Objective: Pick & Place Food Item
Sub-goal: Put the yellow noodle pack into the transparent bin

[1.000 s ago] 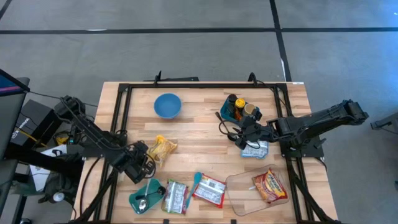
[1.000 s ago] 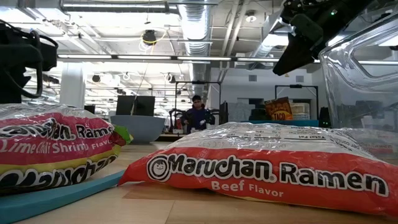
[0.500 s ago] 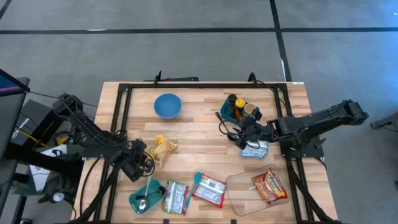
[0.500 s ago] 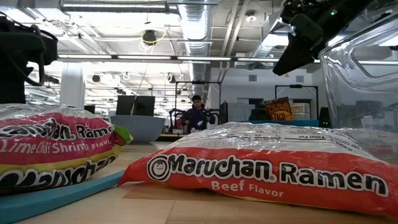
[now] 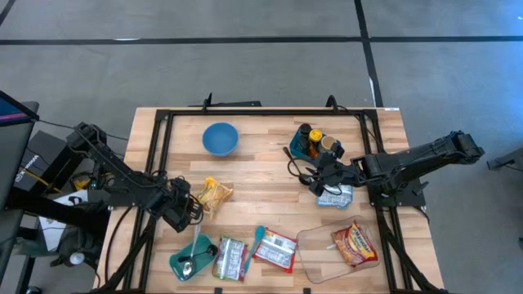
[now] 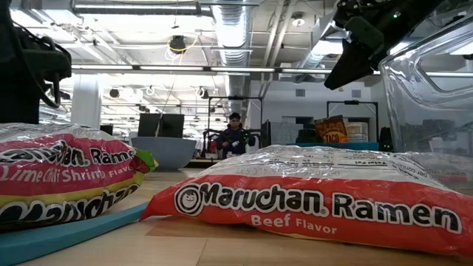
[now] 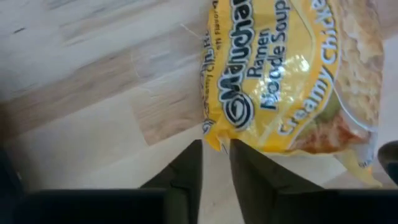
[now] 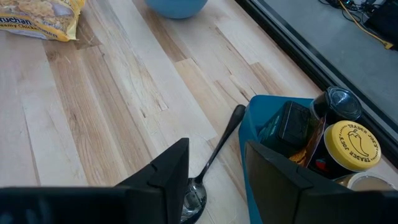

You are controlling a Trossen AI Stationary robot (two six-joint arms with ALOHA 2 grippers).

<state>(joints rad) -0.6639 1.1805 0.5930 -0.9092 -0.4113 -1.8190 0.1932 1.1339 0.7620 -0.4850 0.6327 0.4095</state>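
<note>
A yellow ramen packet (image 5: 214,194) (image 7: 292,74) lies flat on the wooden table. My left gripper (image 5: 189,211) (image 7: 216,155) is at the packet's near-left corner, fingers pointing down and only a narrow gap apart. That corner shows right at the gap. My right gripper (image 5: 313,173) (image 8: 216,162) hangs open above a dark spoon (image 8: 221,140). The spoon lies beside a blue tray (image 8: 264,107) of bottles. My left gripper comes slanting down at the yellow packet's corner (image 7: 213,138), which shows between its two fingertips. I cannot tell whether the fingers touch it. The packet lies flat on the table.
A blue bowl (image 5: 220,137) stands at the far side. Near the front edge are a teal dish with a spoon (image 5: 189,258), two ramen packets (image 5: 231,258) (image 5: 274,250), and a clear container (image 5: 320,245) holding a red packet (image 5: 353,243). A silver packet (image 5: 335,196) lies under the right arm.
My left gripper has moved a little toward the far edge, closer to the yellow packet. The packet has stayed where it was.
</note>
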